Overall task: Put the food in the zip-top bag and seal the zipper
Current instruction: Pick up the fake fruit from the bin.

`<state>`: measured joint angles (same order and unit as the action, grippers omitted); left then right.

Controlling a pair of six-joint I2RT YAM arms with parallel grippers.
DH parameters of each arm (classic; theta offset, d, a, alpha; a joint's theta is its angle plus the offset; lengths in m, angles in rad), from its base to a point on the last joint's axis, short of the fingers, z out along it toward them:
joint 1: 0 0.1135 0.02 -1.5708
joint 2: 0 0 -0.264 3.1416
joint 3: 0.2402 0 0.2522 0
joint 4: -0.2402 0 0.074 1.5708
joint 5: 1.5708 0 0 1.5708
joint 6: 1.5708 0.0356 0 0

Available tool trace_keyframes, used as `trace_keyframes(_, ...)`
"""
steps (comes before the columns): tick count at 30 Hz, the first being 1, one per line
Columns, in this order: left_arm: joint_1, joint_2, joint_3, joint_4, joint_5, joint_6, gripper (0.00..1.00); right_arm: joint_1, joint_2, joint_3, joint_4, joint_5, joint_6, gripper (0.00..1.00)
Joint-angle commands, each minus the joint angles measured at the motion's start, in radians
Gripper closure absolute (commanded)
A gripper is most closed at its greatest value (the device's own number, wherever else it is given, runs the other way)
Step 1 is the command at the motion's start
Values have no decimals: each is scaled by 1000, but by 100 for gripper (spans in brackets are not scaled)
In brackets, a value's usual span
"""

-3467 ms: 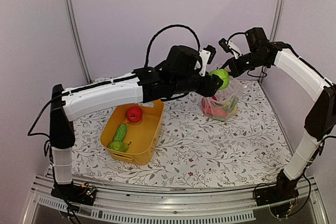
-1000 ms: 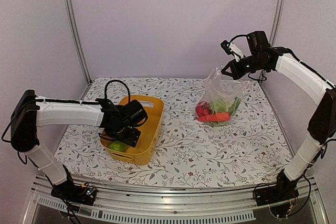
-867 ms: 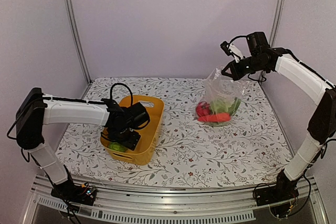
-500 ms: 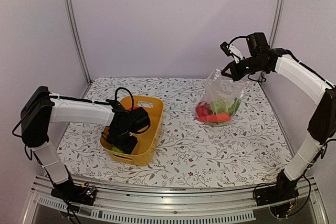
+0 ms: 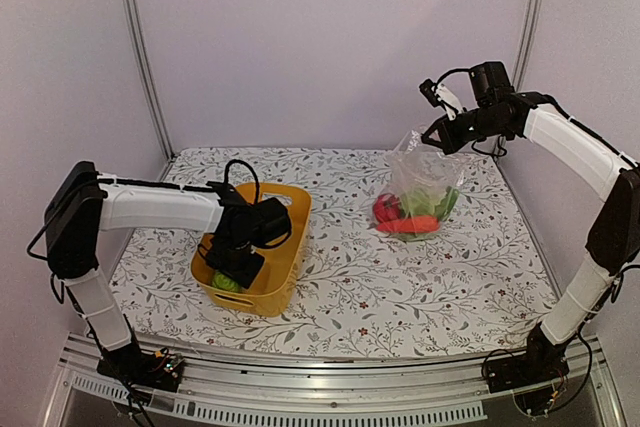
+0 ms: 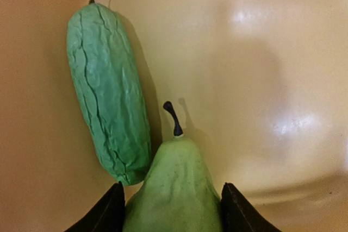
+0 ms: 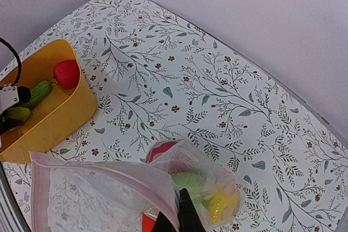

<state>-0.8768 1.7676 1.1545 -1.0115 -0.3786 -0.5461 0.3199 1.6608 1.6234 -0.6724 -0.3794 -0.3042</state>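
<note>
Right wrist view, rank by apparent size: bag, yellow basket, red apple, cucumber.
1. zip-top bag (nearest the camera, so inflated)
2. yellow basket
3. red apple and cucumber: look alike, unranked

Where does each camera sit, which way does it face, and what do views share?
Top external: fixed above and behind the bases, facing down across the table; both arms show, left gripper in the yellow basket, right gripper holding the zip-top bag.
Left wrist: inside the basket, facing down at a green pear and cucumber; its fingertips flank the pear.
Right wrist: high over the table, looking down toward the basket; its fingertips pinch the bag's mouth.
Shared: top and right wrist both show basket and bag.
</note>
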Motion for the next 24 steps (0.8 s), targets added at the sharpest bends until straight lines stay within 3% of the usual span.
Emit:
trace_keyframes(1, -4, -36, 72, -36, -25, 21, 50, 4, -35, -10, 2, 12, -8, 100)
trace_keyframes(6, -3, -43, 174, -54, -53, 63, 51, 4, -34, 6, -7, 25, -12, 100)
trace_keyframes(12, -2, -5, 401, -81, -101, 143, 50, 2, -9, 52, -19, 73, -12, 100)
trace_keyframes(19, -2, 5, 551, 12, -61, 209, 51, -85, 85, 256, -76, 114, 14, 100)
trace_keyframes(24, -10, -45, 535, 164, 0, 236, 51, -114, 117, 360, -112, 103, 34, 100)
